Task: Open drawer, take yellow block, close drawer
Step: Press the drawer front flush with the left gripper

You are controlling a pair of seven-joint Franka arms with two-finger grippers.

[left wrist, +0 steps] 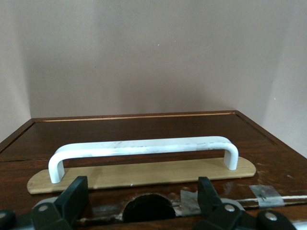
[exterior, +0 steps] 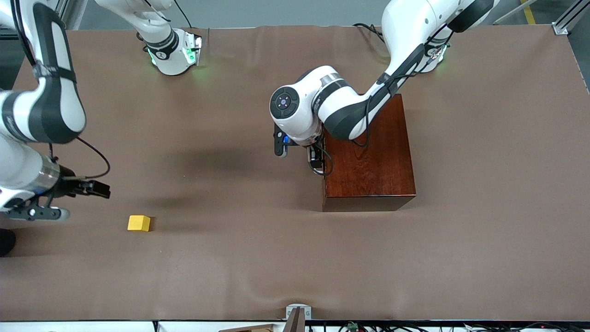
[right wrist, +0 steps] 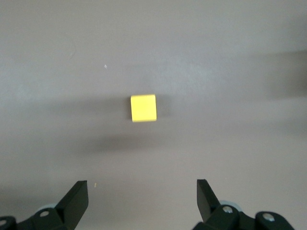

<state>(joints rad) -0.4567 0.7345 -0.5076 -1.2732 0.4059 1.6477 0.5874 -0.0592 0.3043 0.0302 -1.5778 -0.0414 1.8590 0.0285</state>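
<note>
1. Right tool (right wrist: 139,203) hangs in the air above the worktop (exterior: 258,258), fingers spread wide, nothing between them.
2. One yellow block (right wrist: 143,108) lies on the worktop just ahead of that tool, apart from it.
3. Left tool (left wrist: 141,203) points at the drawer (left wrist: 144,139) front, fingers apart, close to the white handle (left wrist: 144,148) without touching.
4. One drawer, pushed in, in one wooden box (exterior: 373,161).

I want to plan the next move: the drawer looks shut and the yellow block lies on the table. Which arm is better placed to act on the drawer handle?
Left. The left gripper is open right at the white handle of the drawer. The right gripper, also open, is near the yellow block, toward the right arm's end of the table.
</note>
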